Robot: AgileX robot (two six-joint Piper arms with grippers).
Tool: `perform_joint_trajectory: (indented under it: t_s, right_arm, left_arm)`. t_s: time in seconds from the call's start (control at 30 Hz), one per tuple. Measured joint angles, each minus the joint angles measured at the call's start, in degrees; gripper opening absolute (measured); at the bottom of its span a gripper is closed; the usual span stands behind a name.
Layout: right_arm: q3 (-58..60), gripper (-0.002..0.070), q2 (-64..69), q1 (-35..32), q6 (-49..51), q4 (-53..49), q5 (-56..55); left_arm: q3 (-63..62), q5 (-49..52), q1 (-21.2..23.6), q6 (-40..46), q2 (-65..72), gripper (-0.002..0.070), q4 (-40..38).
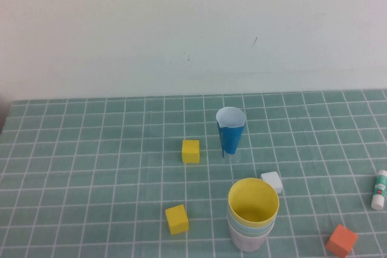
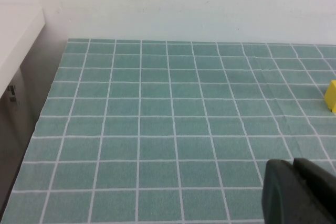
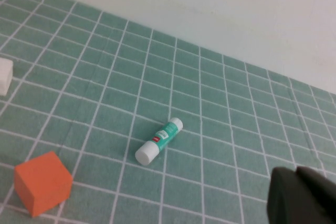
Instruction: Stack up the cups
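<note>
Cups (image 1: 253, 217) already nested, yellow on top, at the bench's (image 1: 91, 167) 6 o'clock.
Likely light, thin, slippery plastic; grip by the rim. Left end effector (image 2: 299, 192) and right end effector (image 3: 302, 198) closed, empty, parked.

A green tiled tablecloth (image 1: 91, 167) with white grid lines covers the table; a plain off-white wall (image 1: 181, 28), faintly scuffed toward two o'clock, rises behind it at twelve o'clock; a white ledge (image 2: 16, 40) stands at nine o'clock; light is even.

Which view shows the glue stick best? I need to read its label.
The right wrist view: the glue stick lies whole near centre, with the shut right gripper at the corner. The high view shows it small at the edge. The left wrist view misses it.
</note>
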Motion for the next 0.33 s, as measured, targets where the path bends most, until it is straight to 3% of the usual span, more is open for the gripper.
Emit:
perform_joint_trajectory:
  t_s: [0.33]
  right_arm:
    - [0.00, -0.0001, 0.00, -1.28, 0.34, 0.00, 0.00]
  left_arm:
    - [0.00, 0.00, 0.00, 0.00, 0.00, -0.0002, 0.00]
